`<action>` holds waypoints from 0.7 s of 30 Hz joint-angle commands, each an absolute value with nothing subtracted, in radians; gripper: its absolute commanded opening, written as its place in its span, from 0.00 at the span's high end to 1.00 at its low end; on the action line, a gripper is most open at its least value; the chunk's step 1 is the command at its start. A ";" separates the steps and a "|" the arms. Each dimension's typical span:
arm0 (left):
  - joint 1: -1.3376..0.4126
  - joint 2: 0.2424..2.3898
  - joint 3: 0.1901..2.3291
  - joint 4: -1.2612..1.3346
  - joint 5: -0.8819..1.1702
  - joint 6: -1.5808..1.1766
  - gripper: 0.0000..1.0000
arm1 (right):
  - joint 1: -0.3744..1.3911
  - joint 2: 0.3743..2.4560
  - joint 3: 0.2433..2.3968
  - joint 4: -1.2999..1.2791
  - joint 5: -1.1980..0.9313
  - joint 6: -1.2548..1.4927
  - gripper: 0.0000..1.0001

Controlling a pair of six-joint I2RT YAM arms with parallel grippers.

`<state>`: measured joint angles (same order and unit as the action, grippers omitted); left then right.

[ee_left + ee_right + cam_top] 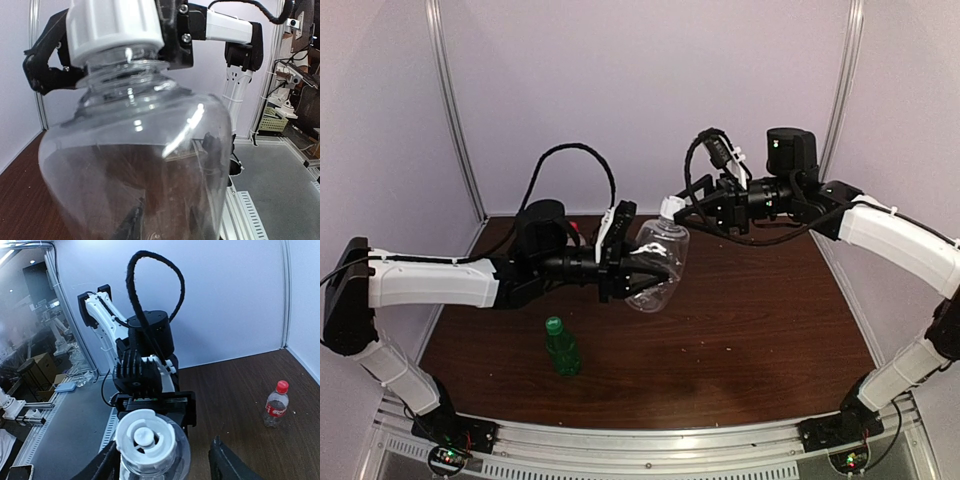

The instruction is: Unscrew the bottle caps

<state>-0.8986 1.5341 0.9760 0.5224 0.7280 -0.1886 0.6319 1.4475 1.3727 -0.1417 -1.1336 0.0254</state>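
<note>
left fingers [645, 266] are clamping the wide clear bottle [665, 245], right fingers [225, 467] straddling its white cap [145, 440] loosely; green bottle [562, 350] and red-capped bottle [276, 405] are standing aside.

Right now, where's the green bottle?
Top view: the green bottle stands upright on the table, left of centre, nearer the bases than the left tool, which holds the wide clear bottle.

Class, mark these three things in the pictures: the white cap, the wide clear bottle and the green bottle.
white cap [145, 440]: right wrist view, its top.
wide clear bottle [100, 165]: left wrist view, its body.
green bottle [563, 355]: top view, its body.
</note>
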 commanded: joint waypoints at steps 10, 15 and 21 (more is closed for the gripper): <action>-0.899 1.535 1.042 0.434 0.402 -0.168 0.69 | 0.664 1.329 1.367 -0.064 -0.619 0.334 0.21; -0.900 1.547 1.055 0.430 0.348 -0.182 0.69 | 0.711 1.366 1.396 -0.140 -0.410 0.380 0.12; -0.900 1.547 1.058 0.427 0.307 -0.188 0.68 | 0.761 1.433 1.433 -0.158 -0.358 0.387 0.11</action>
